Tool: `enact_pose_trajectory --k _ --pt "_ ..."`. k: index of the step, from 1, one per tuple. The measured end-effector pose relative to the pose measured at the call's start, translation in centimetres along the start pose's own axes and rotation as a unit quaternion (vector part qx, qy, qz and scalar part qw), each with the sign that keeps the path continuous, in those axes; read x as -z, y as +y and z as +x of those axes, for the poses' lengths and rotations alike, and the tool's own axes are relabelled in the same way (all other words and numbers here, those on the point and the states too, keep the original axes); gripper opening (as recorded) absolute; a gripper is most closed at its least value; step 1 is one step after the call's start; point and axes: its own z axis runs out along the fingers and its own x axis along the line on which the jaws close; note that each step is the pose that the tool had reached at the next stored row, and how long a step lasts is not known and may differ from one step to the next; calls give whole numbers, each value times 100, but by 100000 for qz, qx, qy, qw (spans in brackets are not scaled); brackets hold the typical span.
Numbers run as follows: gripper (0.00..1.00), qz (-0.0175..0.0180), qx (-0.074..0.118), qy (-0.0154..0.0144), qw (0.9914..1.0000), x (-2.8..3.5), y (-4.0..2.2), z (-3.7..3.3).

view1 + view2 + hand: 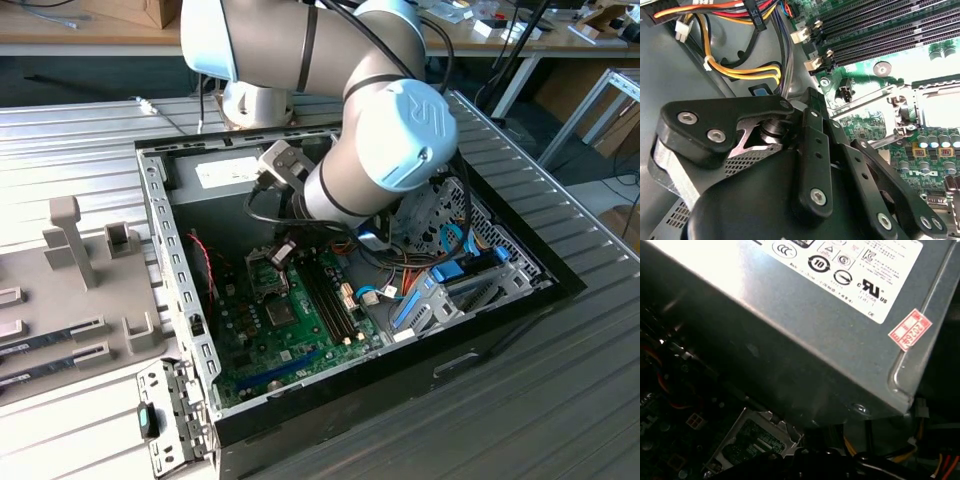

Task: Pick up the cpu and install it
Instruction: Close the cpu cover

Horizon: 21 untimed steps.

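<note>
I have the arm reaching down into the open computer case (pixel 180 290), with the gripper (pixel 280 250) hanging just over the green board (pixel 290 330), near the socket (pixel 268 272) at the board's far end. I judge it is there because that socket is where the cpu belongs. In the second wrist view the socket frame (pixel 935 107) stands open beside the memory slots (pixel 875 30), its middle washed out by glare, so I cannot tell whether the cpu lies in it or is held; I cannot place the cpu at all. The fingers are closed. The grey power box (pixel 805 340) sits close by. The case rests on a ribbed metal desk (pixel 560 400), with a grey parts tray (pixel 60 290) on the exterior view's left and workbenches behind.
</note>
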Motion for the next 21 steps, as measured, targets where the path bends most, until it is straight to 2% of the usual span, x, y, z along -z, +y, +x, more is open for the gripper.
enact_pose_trajectory --k 9,21 --pt "11 -122 7 -88 100000 48 -38 32" --pt "11 -613 61 -418 99997 139 -42 43"
